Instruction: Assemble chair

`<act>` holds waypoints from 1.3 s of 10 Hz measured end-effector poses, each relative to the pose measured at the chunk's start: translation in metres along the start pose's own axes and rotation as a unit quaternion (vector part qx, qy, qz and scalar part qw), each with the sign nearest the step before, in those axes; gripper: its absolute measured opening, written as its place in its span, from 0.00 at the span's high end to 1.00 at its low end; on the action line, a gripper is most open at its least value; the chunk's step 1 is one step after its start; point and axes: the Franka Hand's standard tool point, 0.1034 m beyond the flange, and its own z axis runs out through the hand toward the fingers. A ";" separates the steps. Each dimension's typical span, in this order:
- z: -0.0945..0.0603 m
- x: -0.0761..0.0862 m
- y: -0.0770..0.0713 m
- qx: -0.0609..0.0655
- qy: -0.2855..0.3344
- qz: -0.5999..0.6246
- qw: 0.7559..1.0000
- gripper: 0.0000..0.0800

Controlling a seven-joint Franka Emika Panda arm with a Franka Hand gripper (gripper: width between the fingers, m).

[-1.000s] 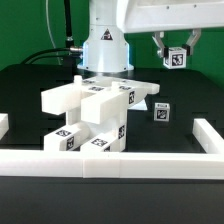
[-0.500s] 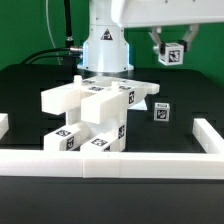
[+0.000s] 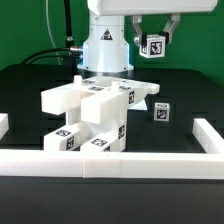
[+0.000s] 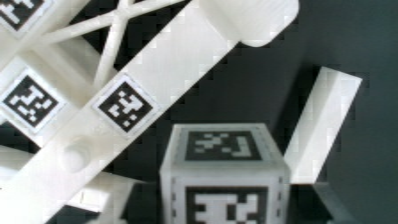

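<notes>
Jaws: white robot gripper (image 3: 153, 38) narrowly clamped on small white tagged plastic block (image 3: 152, 47), aloft.
Risk: block may twist in grip, missing its seat on part-built white plastic chair (image 3: 95, 115).

I see the gripper (image 3: 153, 44) up high, to the exterior view's right of the robot base (image 3: 105, 52). It holds a small block (image 3: 153, 47) between its fingers, well above the table (image 3: 30, 95). The part-built chair (image 3: 95, 118) stands mid-table, just behind the front border rail (image 3: 110, 162). A second block (image 3: 161, 113) lies on the table to the exterior view's right of the chair, apart from it.
</notes>
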 end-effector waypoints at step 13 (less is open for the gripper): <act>0.028 0.013 0.066 -0.041 0.006 -0.101 0.994 0.64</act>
